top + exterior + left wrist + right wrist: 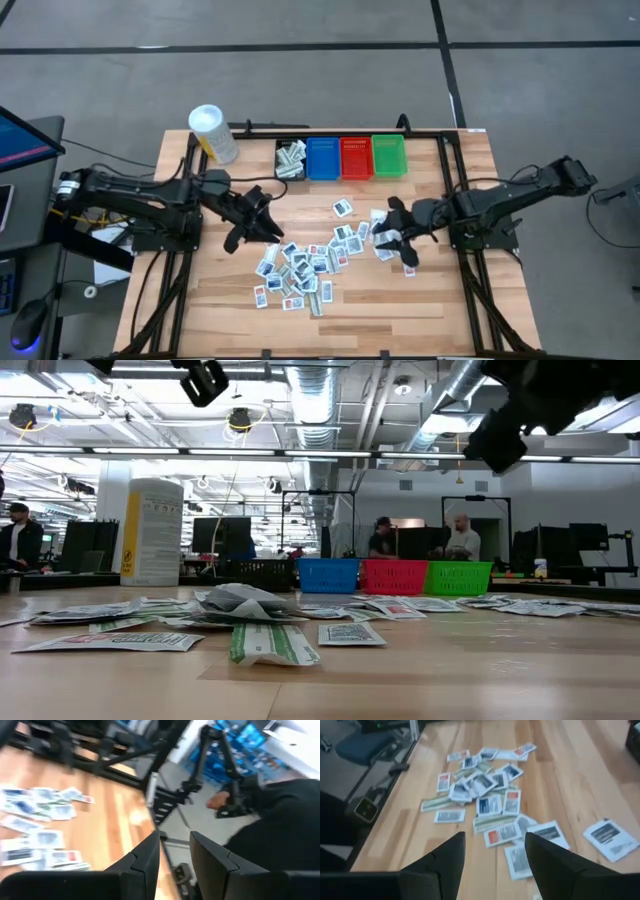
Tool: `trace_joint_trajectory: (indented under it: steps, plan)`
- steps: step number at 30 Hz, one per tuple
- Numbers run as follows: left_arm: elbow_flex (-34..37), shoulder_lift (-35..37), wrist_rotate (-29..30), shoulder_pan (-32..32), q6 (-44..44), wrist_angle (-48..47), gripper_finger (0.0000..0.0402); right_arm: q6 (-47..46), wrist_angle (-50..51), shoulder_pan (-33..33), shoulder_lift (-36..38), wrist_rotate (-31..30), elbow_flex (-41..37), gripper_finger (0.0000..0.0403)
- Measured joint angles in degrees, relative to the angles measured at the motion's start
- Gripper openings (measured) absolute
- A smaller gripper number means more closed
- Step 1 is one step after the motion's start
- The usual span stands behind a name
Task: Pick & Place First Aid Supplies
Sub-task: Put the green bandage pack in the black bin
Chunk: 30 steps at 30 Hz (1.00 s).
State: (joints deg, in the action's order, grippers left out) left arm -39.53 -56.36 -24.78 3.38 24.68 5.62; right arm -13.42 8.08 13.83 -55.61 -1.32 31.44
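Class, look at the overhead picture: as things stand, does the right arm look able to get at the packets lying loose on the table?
Probably yes. The right gripper hangs with jaws open at the right edge of the loose packets, and nothing stands between them. The left gripper waits on the pile's other side, clear of that path.

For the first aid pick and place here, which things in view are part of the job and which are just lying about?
Part of the job:
- first aid packets, scattered over the table's middle
- black bin, already holding some packets
- blue bin, red bin, green bin
- left gripper, right gripper, both empty above the table

Lying about:
- white tub with yellow label
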Motion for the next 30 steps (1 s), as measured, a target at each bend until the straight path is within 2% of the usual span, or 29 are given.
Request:
trace_joint_trajectory:
  steps: [5, 8, 14, 30]
  plan:
    - [0.0, 0.6, 5.6, 0.0, -3.9, -0.9, 0.0108, -0.5, 5.5, -0.3, -2.2, -2.0, 0.0, 0.0199]
    - [0.0, 0.6, 8.3, 0.0, -4.9, -1.1, 0.0108, -5.9, 9.0, -1.1, -4.1, -1.6, 0.1, 0.0192]
    - [0.0, 0.6, 9.0, 0.0, -5.0, -1.2, 0.0108, -13.0, 18.7, -0.6, -6.6, -1.5, 0.0, 0.0174]
    - [0.0, 0.6, 11.5, 0.0, -5.0, -1.3, 0.0108, -19.5, 24.7, 2.7, -7.5, -0.1, 0.0, 0.0154]
